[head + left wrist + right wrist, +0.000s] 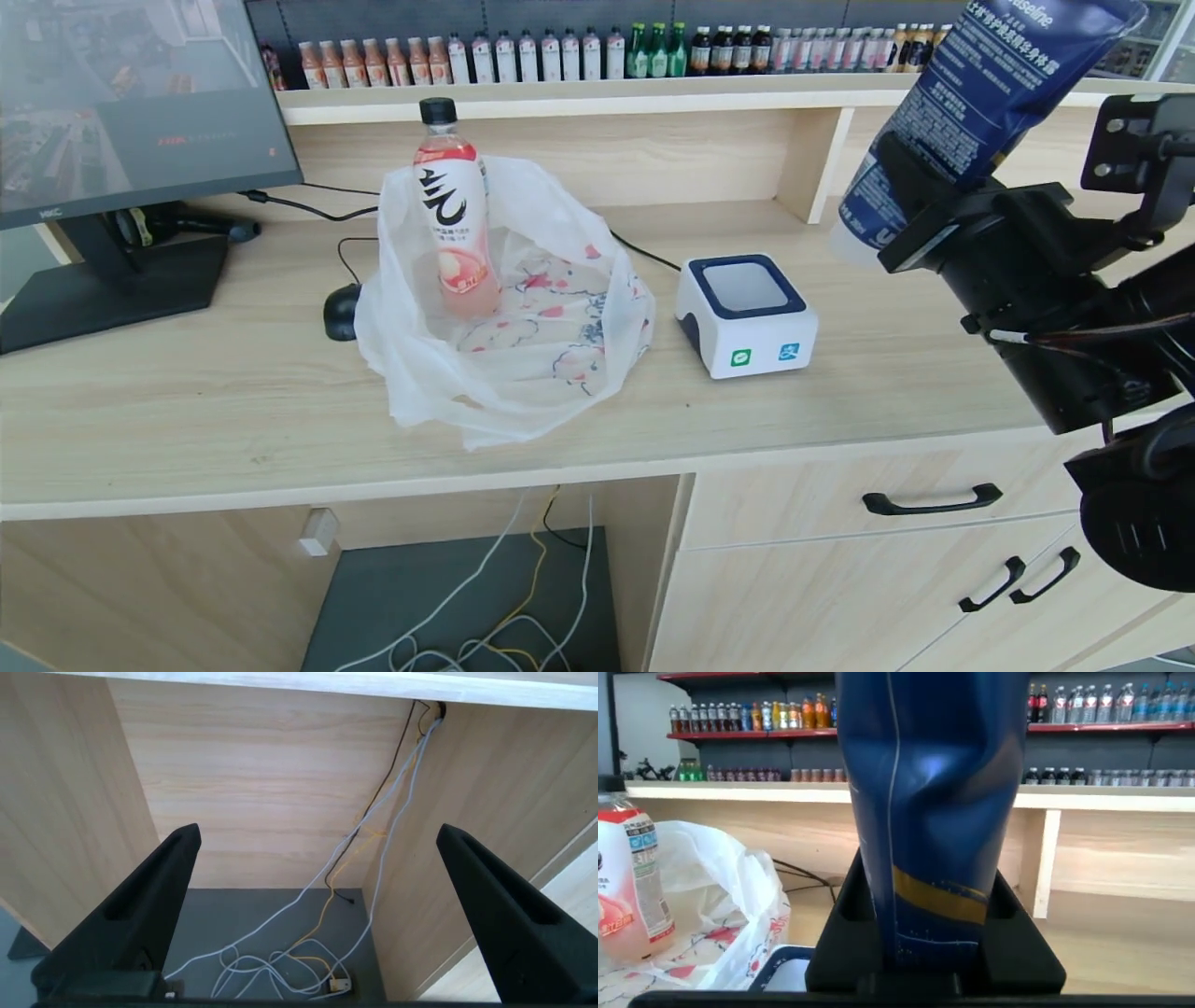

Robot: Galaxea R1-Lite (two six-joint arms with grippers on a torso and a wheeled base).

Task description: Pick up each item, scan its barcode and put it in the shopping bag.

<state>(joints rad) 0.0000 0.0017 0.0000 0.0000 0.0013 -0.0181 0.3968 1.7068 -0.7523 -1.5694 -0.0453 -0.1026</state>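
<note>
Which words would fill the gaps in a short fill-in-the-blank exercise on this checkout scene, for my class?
1. The right tool is shut on a ____ tube.
2. Inside the shopping bag stands an upright pink ____ with a black cap.
3. The left tool holds nothing, and its jaws stand ____.

Missing words: blue; bottle; open.
</note>
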